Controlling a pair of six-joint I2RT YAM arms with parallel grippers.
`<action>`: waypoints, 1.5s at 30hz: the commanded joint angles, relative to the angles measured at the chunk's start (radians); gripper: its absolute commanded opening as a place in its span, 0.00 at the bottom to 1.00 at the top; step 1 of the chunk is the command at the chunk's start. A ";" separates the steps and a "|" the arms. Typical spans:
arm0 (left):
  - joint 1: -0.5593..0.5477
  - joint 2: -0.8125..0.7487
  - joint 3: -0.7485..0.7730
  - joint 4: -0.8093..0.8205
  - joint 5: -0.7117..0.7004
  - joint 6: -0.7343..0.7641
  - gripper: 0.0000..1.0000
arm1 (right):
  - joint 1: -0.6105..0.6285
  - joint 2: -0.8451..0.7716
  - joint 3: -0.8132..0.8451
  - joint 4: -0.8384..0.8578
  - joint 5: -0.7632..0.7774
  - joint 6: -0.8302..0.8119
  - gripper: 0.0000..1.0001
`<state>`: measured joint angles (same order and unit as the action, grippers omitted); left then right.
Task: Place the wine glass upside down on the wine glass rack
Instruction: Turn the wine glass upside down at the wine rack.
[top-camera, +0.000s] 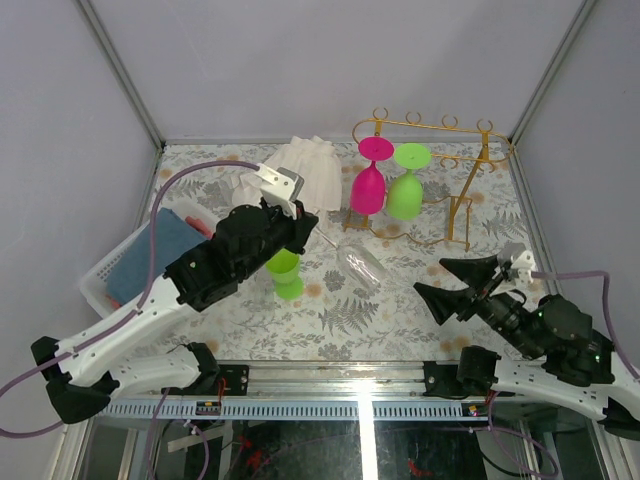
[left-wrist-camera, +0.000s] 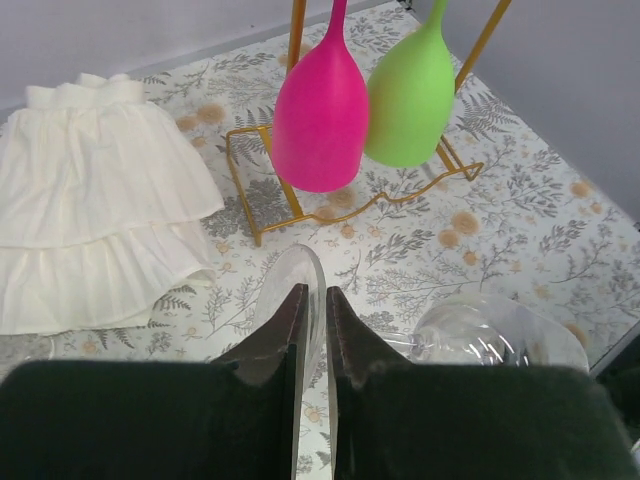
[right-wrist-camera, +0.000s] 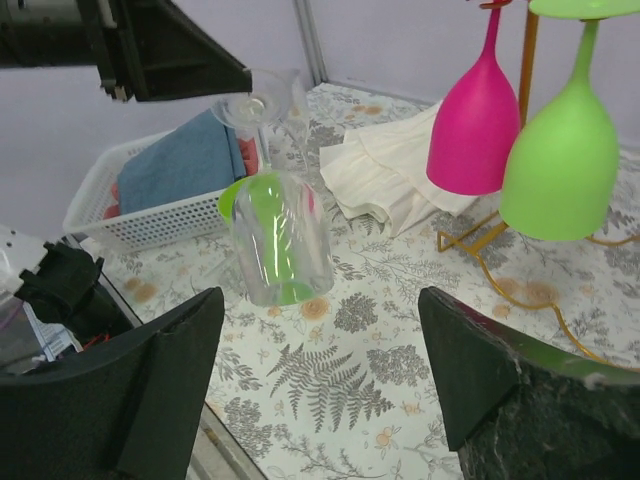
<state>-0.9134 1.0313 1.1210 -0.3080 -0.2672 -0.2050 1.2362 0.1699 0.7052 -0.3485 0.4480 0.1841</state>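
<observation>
Left gripper (left-wrist-camera: 312, 300) pinched shut on wine glass (right-wrist-camera: 275, 240) foot rim; bowl hangs over mid worktop (top-camera: 400, 320), near-left of rack (top-camera: 440, 125). Right gripper (top-camera: 428, 276) wide, empty. Judged light, slick, fragile: stem is firmer hold.

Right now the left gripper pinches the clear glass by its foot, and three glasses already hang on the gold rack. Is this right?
Not quite: only two glasses hang on the gold rack, the pink glass and the green glass; the top external view shows it. The rest is right.
</observation>
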 joint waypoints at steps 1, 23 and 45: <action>0.000 0.009 0.059 0.035 0.002 0.105 0.00 | -0.003 0.184 0.184 -0.209 0.093 0.140 0.82; -0.115 0.044 0.082 0.058 0.237 0.268 0.00 | -0.300 0.721 0.508 -0.212 -0.517 0.275 0.61; -0.162 0.066 0.120 0.036 0.204 0.320 0.00 | -0.468 0.764 0.288 0.056 -0.884 0.328 0.45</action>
<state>-1.0657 1.1004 1.1980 -0.3183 -0.0460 0.1028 0.7757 0.9661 1.0039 -0.3561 -0.3889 0.5060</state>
